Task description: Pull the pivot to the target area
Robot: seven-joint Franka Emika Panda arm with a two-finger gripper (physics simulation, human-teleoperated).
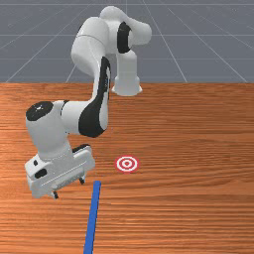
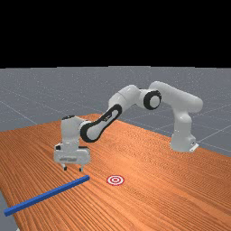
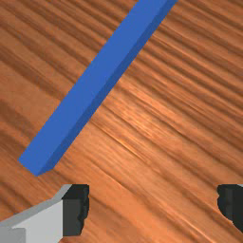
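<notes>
Where the blue bar (image 1: 93,218) lies: on the table (image 1: 198,149), near the target (image 1: 127,163), at the front view's lower left of it.
Bar shape: straight and long, with flat smooth sides and square edges.
Bar direction: in the front view you see its long axis almost upright, the upper end leaning slightly right.
Table surface: orange-brown wood, streaked grain.
Target shape: flat, round, red and white rings.
Your gripper (image 1: 68,188): its dark-tipped fingers (image 3: 75,210) stand spread wide, near the bar's upper end.

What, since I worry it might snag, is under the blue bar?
Bare wood of the table shows along both sides of the blue bar. The strip directly beneath is covered by the bar itself, so I cannot tell what it hides.
</notes>
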